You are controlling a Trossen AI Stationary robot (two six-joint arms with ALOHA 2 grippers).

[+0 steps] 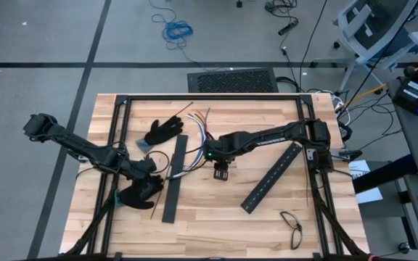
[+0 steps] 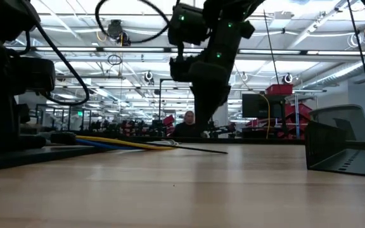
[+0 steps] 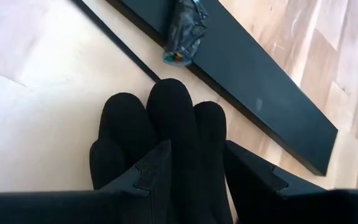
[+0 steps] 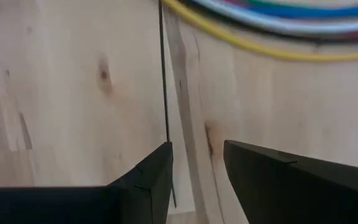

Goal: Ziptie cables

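No readable writing is seen; a black glove (image 3: 166,137) is under the part-open left gripper (image 3: 194,165), while the right gripper (image 4: 197,165) is parted over a ziptie (image 4: 164,81) near the cables (image 4: 272,25)

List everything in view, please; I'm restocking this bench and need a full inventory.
cables: one loose bundle; red, blue, white, yellow-green; table centre
zipties: a few; dark; one under the right gripper, others by the gloves
bars: two, one slotted; black; flat on the table, either side of centre
gloves: two; black; one left of the cables, one under the left gripper
glasses: one pair; dark; right front corner
table: one; pale wood, black frame
left gripper: part open, over one glove
right gripper: open, above a ziptie
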